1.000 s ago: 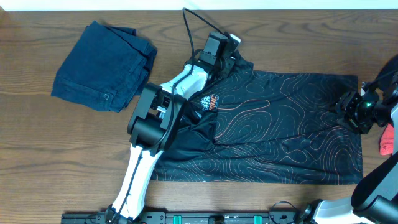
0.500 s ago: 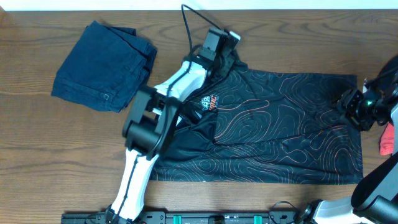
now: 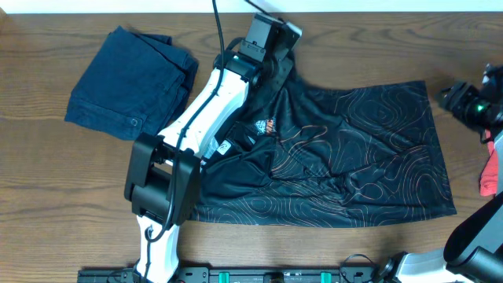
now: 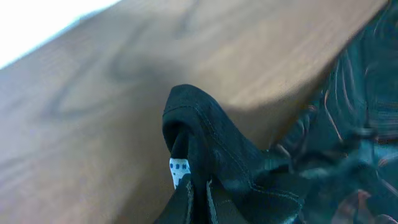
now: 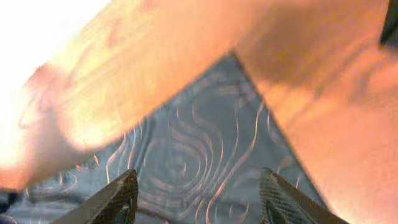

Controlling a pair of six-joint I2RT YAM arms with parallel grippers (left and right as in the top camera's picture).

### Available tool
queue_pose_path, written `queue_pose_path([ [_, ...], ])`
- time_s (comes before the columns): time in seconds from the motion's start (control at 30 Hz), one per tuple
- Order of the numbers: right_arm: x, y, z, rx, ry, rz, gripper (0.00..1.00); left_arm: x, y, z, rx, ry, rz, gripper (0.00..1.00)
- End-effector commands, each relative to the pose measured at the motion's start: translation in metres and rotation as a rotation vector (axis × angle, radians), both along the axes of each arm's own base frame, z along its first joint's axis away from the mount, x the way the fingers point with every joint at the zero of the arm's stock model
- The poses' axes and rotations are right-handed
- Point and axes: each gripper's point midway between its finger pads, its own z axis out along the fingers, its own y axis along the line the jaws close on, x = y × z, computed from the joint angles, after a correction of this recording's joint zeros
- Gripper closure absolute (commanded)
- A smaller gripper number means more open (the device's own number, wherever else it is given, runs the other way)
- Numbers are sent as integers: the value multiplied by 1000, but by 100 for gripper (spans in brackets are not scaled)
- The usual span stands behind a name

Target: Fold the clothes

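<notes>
On the table [image 3: 47, 196], a navy denim garment [image 3: 130, 82] lies at left, the left gripper [image 3: 269, 38] pinches a raised fold of the black jersey [image 3: 369, 149] spread mid-table, and the right gripper [image 3: 465, 101] hangs spread and empty just off its right edge, near a red garment [image 3: 491, 169].

On the table [image 3: 47, 196], the jersey [image 3: 354, 157] lies right of the left gripper [image 3: 269, 39], the denim garment [image 3: 130, 82] left of it, and the red garment [image 3: 490, 177] nearside of the right gripper [image 3: 465, 101].
</notes>
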Motion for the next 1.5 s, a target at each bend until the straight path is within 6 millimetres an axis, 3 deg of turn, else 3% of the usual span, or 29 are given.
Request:
queue_pose_path([
  [0.0, 12, -2, -10, 11, 7, -22, 40, 0, 8, -9, 30, 23, 13, 93],
  [0.33, 49, -2, -110, 77, 75, -30, 36, 1, 13, -11, 53, 22, 30, 90],
  [0.63, 67, 13, -160, 56, 99, -22, 33, -2, 15, -13, 60, 34, 30, 89],
  [0.7, 66, 10, -165, 18, 121, -43, 42, -3, 15, -14, 63, 41, 30, 89],
  [0.9, 57, -2, -172, -45, 178, -95, 85, -4, 16, -15, 65, 44, 30, 89],
  [1.07, 39, -18, -178, -46, 242, -152, 99, -4, 16, -15, 66, 45, 30, 88],
  [1.3, 10, -65, -163, -61, 277, -277, 99, -6, 17, -16, 71, 54, 30, 88],
  [1.4, 14, -62, -153, -11, 222, -216, 99, -6, 17, -16, 71, 53, 30, 88],
  [1.43, 18, -55, -150, 1, 193, -151, 93, -6, 17, -16, 71, 53, 30, 88],
  [1.47, 21, -49, -148, 14, 175, -109, 79, -5, 17, -16, 70, 53, 30, 88],
])
